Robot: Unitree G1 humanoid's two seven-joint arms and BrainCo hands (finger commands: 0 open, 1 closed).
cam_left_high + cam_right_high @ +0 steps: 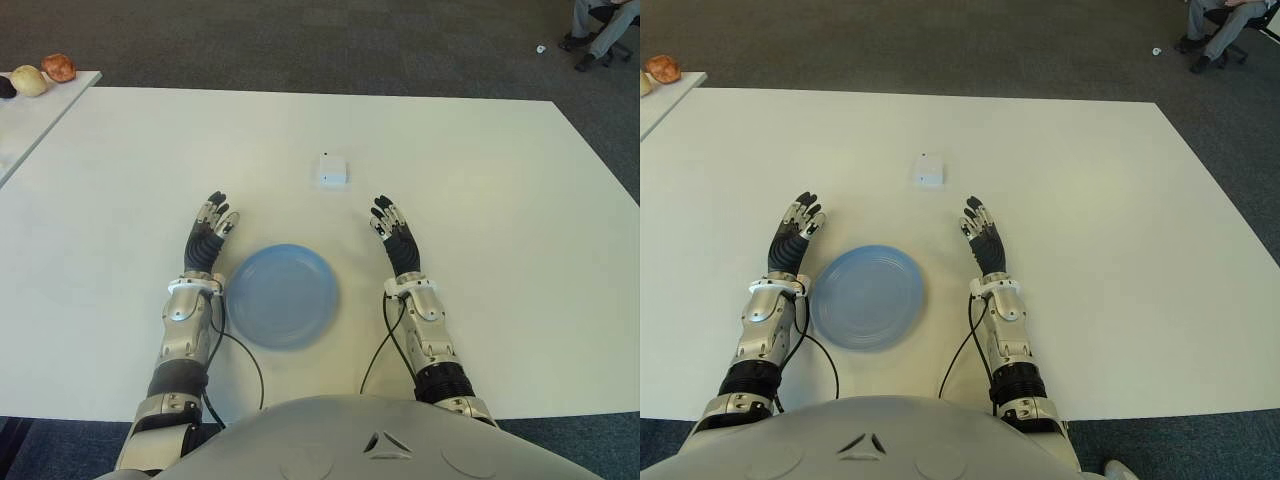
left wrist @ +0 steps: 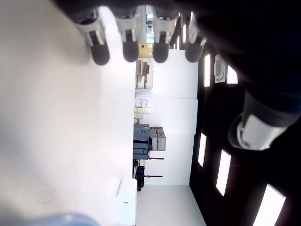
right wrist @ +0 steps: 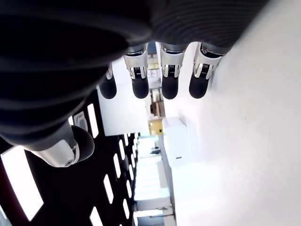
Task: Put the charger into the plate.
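Note:
A small white charger [image 1: 333, 170] lies on the white table [image 1: 480, 180], a little beyond both hands; the right wrist view shows the charger [image 3: 176, 141] past the fingertips. The blue plate [image 1: 280, 294] sits near the front edge between the two forearms, with nothing in it. My left hand [image 1: 210, 228] is stretched flat just left of the plate, fingers spread and holding nothing. My right hand [image 1: 392, 231] is stretched flat to the plate's right, fingers extended and holding nothing, nearer than the charger.
A second table [image 1: 30, 115] at the far left carries a few rounded food items [image 1: 58, 67]. A seated person's legs [image 1: 600, 30] show at the far right on the dark carpet.

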